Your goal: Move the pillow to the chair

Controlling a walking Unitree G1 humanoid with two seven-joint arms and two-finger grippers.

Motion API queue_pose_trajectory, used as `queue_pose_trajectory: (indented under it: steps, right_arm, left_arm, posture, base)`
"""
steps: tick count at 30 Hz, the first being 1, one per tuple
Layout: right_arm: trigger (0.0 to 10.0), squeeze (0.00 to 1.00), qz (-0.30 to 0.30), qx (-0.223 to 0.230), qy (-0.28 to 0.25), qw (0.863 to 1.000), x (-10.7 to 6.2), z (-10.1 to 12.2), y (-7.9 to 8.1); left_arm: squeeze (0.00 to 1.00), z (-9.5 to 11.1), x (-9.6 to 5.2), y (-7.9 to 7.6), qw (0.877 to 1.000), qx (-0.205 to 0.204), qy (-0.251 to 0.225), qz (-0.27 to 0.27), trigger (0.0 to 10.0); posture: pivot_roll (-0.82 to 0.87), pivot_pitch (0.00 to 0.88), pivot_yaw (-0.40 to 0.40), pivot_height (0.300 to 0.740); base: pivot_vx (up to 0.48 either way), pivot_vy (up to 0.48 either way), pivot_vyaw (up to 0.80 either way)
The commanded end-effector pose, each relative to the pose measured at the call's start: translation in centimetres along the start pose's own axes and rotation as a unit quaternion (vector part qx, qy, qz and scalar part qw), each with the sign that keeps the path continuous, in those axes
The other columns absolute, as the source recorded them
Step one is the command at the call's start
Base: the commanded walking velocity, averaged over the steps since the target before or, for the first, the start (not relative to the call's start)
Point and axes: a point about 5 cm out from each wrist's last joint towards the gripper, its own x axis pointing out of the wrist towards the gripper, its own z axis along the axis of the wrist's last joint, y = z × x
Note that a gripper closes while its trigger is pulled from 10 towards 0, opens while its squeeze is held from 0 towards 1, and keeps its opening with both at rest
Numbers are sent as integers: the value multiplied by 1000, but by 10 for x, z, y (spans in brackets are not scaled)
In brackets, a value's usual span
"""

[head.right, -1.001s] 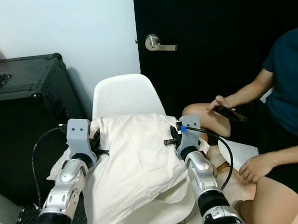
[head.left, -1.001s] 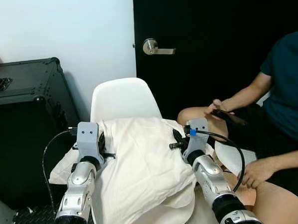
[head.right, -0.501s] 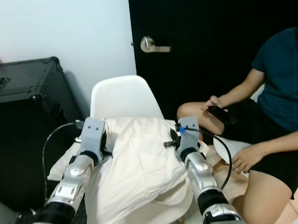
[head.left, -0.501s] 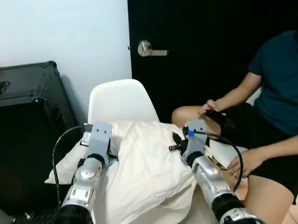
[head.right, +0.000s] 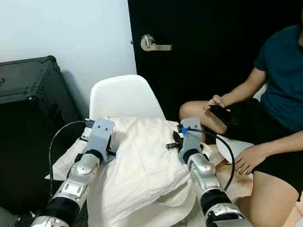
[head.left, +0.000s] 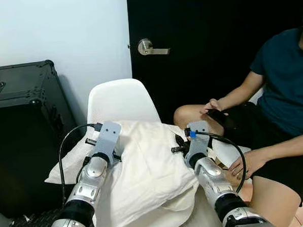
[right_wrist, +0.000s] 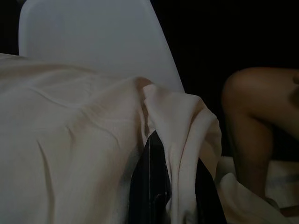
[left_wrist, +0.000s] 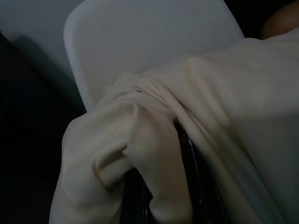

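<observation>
the soft cream-white fabric pillow (head.left: 144, 170) is held up above the seat of the white moulded plastic chair (head.left: 121, 101), its far edge near the curved backrest and its near edge drooping over the front of the seat toward the robot. the left gripper (left_wrist: 161, 205) has its two black fingers clamped on a fold of cloth at the pillow's left side; from the wrist the fabric bunches between and over the fingers. the right gripper (right_wrist: 163, 200) does the same on the pillow's right corner, a flap of cloth pinched between its dark fingers, with the chair back rising beyond. both silver arms reach forward from below, one on each side of the pillow, black cables looping off their wrists.

to the left of the chair stands a large black hard-shell case (head.left: 20, 135) against the pale wall. behind the chair is a black door with a silver lever handle (head.left: 150, 47). on the right sits a person in a dark teal t-shirt (head.left: 284, 81) and black shorts, knee bent near the chair, one hand (head.left: 212, 106) holding a dark phone, the other hand (head.left: 245, 164) resting on the thigh.
</observation>
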Motion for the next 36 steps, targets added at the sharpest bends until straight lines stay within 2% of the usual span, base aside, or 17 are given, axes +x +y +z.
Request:
queue_pose_trajectory:
  steps: [1,12,15,30,35,36]
  right_arm:
    - [10000,0,29,-13,-8,999,5,4,13]
    - [10000,0,33,-13,-10,999,6,5,16]
    - [10000,0,33,-13,-15,999,6,7,15]
    - [10000,0,45,-16,-12,999,6,5,16]
    - [10000,0,56,-21,-13,998,6,6,19]
    - [10000,0,63,-24,-13,998,7,7,22]
  left_arm:
    - [0,3,2,-4,1000,10,-9,-9,10000]
    - [0,0,2,-2,1000,-4,-6,1,10000]
    - [0,-1,2,0,1000,-19,-3,7,10000]
    - [0,-5,1,5,999,-31,4,26,10000]
    - [0,-7,1,10,999,-25,5,39,10000]
    - [0,-7,3,15,998,-24,9,51,10000]
  posture:
    - [-3,42,-25,667]
    - [-5,49,-26,608]
    - [-6,51,-26,608]
    - [-5,63,-40,608]
    - [-4,82,-58,593]
    - [-4,88,-62,593]
  base:
    - [0,0,0]
    - [0,0,0]
    - [0,0,0]
    - [0,0,0]
    - [0,0,0]
    - [0,0,0]
